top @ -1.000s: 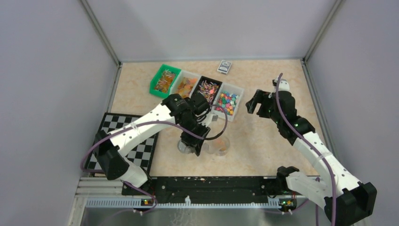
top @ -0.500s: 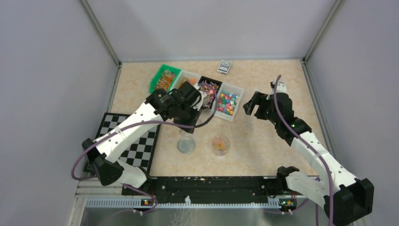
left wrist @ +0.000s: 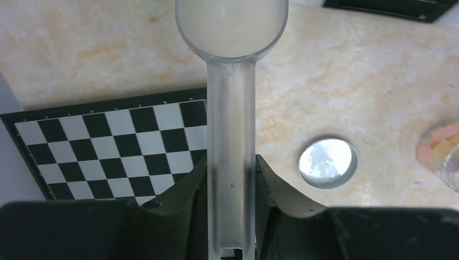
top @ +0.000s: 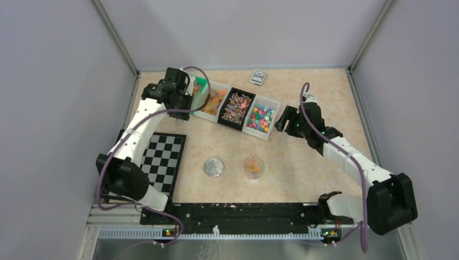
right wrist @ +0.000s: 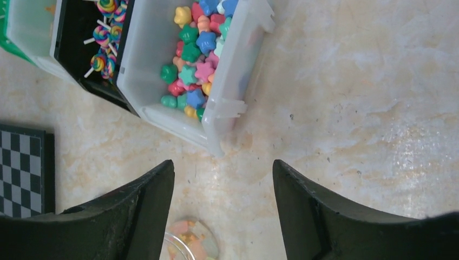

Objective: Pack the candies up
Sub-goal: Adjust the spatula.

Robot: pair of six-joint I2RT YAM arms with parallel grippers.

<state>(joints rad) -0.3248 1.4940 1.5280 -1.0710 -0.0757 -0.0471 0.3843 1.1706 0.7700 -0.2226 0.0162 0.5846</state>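
While the left gripper (left wrist: 231, 181) is clamped on the handle of a translucent plastic scoop (left wrist: 231, 32), the scoop's bowl looks empty in the left wrist view. From above, this gripper hangs at the far left end of a row of four bins, over a green plastic bin (top: 202, 82) that it mostly hides. A black-and-white checkerboard mat (top: 162, 162) lies near the left arm's base on the beige marbled table (top: 308, 168).

Next in the row stand three more bins:
- a clear plastic bin (right wrist: 32, 32) of orange candies (top: 217, 99)
- a black plastic bin (right wrist: 73, 49) of swirled lollipops (right wrist: 103, 38)
- a second clear bin (right wrist: 227, 81) of star-shaped candies (right wrist: 189, 70) in green, blue, pink and yellow

Well apart from the bins, nearer the arms, a round silver lid (top: 214, 167) lies flat. Just to its right stands a small clear round cup (top: 253, 161) holding a few orange and pink pieces. A small dark card (top: 258, 77) sits by the far wall.

The right gripper (right wrist: 223, 168) has its fingers (right wrist: 146, 211) spread wide with nothing between them. It hovers just beside the near right corner of the star bin. In the right wrist view the cup shows at the bottom edge, between the fingers.
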